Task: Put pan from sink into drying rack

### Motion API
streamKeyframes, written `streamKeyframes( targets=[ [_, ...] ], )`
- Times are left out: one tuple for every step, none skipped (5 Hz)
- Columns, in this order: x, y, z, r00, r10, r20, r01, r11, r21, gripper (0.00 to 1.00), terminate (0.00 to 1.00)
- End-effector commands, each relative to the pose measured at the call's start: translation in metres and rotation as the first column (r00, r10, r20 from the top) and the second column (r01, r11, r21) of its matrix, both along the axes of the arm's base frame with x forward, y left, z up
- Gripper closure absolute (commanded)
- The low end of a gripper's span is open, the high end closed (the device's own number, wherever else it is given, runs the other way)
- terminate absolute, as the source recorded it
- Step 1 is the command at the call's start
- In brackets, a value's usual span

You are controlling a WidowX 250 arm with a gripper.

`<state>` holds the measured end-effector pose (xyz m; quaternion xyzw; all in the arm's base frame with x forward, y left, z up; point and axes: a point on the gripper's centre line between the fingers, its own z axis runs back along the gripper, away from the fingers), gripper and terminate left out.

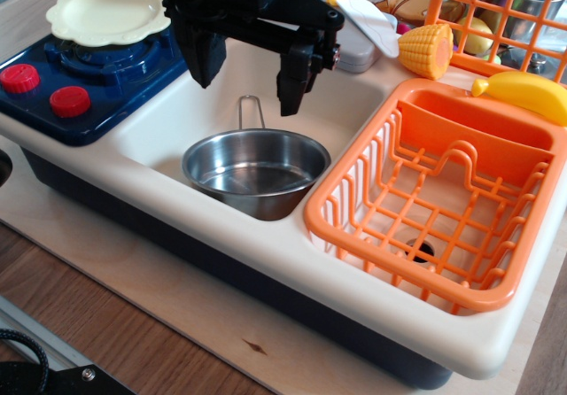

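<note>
Here the pan (pixel 257 172) sits upright in the sink (pixel 159 134), toward the front of the basin and close against the left wall of the drying rack (pixel 443 200). Its thin wire handle (pixel 252 110) points toward the back edge of the tabletop. The gripper (pixel 251 81) hangs above the back of the basin, over the handle, with its two dark fingers spread wide and nothing between them.

The pan looks like thin, rigid steel: probably light, not fragile, but smooth and likely slippery under hard fingers. The rim offers a firm place to pinch, one finger inside the bowl and one outside; the nearest stretch of rim lies beside the root of the handle. The handle itself is narrow and may twist in the grasp.

The drying rack fills the right half of the unit, its grid floor bare and its raised dividers standing near the middle. Its left wall rises above the basin floor, so the pan probably needs lifting clear before moving right.

Toward the back left corner stand a blue stove (pixel 97 81) with two red knobs (pixel 44 89) and a cream plate (pixel 108 10). At the back right lie a corn cob (pixel 425 50), a yellow banana (pixel 527 94) on the rack's far corner, and an orange wire basket (pixel 505 19). None blocks a direct path.
</note>
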<state>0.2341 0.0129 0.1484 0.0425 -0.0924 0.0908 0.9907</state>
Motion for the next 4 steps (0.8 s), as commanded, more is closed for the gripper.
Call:
streamKeyframes(
  targets=[
    [0.0,0.0,0.0,1.0,0.0,0.0,0.0,1.0,0.0,0.0,0.0],
    [0.003,0.016,-0.008,1.0,0.003,0.016,-0.003,1.0,-0.007,0.0,0.0],
    [0.0,0.023,-0.013,0.998,0.059,-0.011,-0.059,0.998,-0.017,0.0,0.0],
    [-0.003,0.028,-0.023,0.993,0.116,-0.027,-0.116,0.993,-0.03,0.0,0.0]
  ],
)
